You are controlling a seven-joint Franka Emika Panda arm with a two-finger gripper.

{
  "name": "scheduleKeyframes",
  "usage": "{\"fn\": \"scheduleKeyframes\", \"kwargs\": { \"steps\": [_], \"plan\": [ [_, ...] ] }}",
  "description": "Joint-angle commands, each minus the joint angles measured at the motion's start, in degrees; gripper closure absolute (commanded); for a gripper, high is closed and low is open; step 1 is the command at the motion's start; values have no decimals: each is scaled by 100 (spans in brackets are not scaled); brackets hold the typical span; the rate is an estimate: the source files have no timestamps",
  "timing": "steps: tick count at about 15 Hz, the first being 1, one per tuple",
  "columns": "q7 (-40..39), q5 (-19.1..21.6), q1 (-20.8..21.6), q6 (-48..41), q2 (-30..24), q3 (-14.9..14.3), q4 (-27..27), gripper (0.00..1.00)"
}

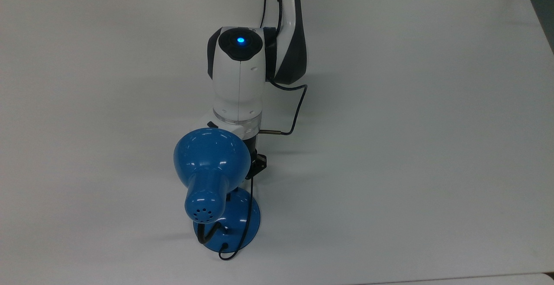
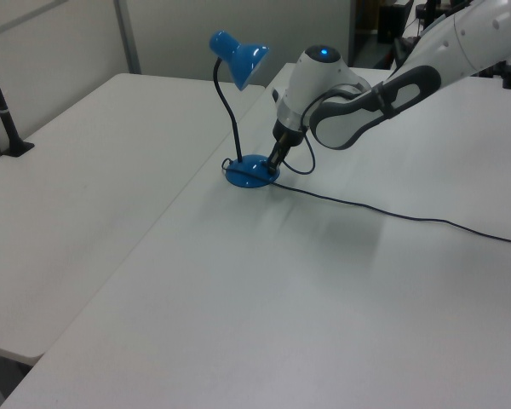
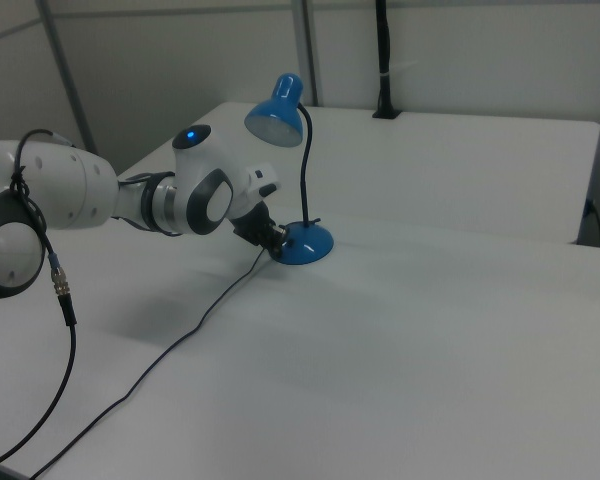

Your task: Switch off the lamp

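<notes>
While lamp (image 2: 239, 58) sits unlit, tool (image 2: 273, 162) angles onto base (image 2: 250, 173).

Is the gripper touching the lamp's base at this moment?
Cannot tell. In the left view the gripper ends right at the rim of the lamp base, and neither contact nor a gap shows plainly.

This looks like a robotics lab: a white robot arm (image 2: 383, 81) reaches over plain white tables (image 2: 238, 307) pushed together, grey partition walls (image 3: 180, 60) stand behind them, and black cables (image 3: 150, 355) trail across the tabletop below the jaws.
</notes>
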Motion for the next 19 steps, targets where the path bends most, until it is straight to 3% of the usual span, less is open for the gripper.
{"fn": "scheduleKeyframes", "kwargs": {
  "steps": [1,3,6,7,8,11,15,19],
  "plan": [
    [-178,124,64,-19,-893,-5,-1146,100],
    [-169,317,37,-752,-1385,-5,-1245,100],
    [-231,318,-77,-2860,-2220,-40,-1158,100],
    [-240,283,-103,-3502,-2432,-66,-1131,93],
    [-283,178,-129,-3970,-2616,-84,-1122,78],
    [-512,-60,-375,-4781,-3153,-76,-1122,0],
    [-864,-87,-648,-5441,-3716,-31,-1122,0],
    [-802,-78,-613,-5486,-3717,-40,-1122,0]
  ]
}}
